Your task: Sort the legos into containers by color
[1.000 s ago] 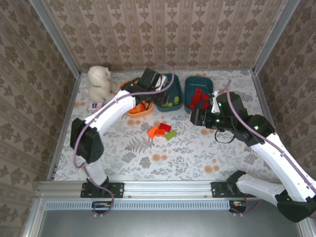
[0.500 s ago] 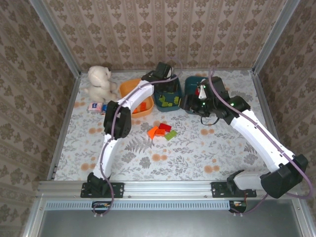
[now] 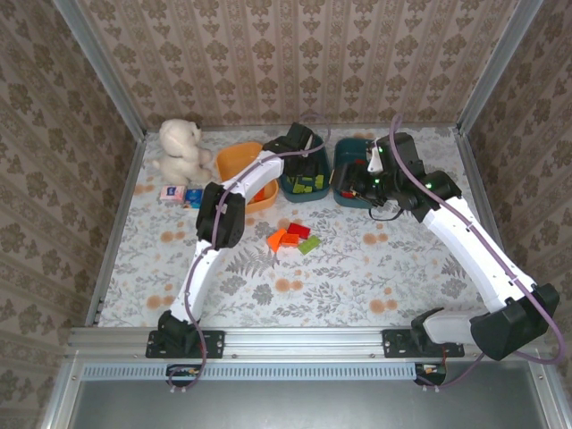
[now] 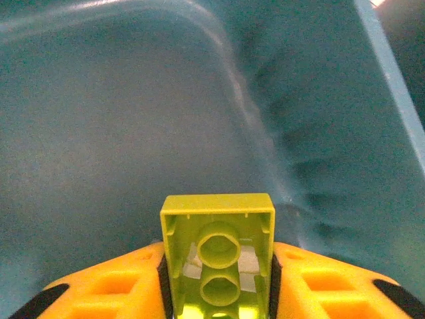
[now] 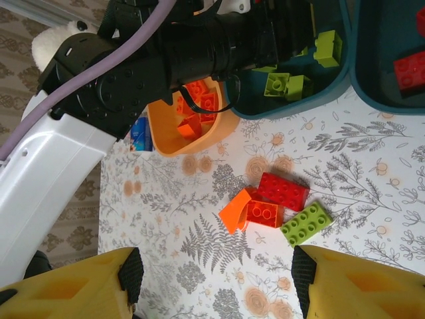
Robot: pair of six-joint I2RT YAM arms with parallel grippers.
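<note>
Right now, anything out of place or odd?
Nothing spilled or damaged. A cluster of red, orange and light green plastic bricks lies unsorted on the floral tabletop; its orange brick is tipped against a red brick.

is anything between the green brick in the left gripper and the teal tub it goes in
Nothing visible does: the green brick, clamped in the left gripper, faces the bare inside of the teal tub.
</note>
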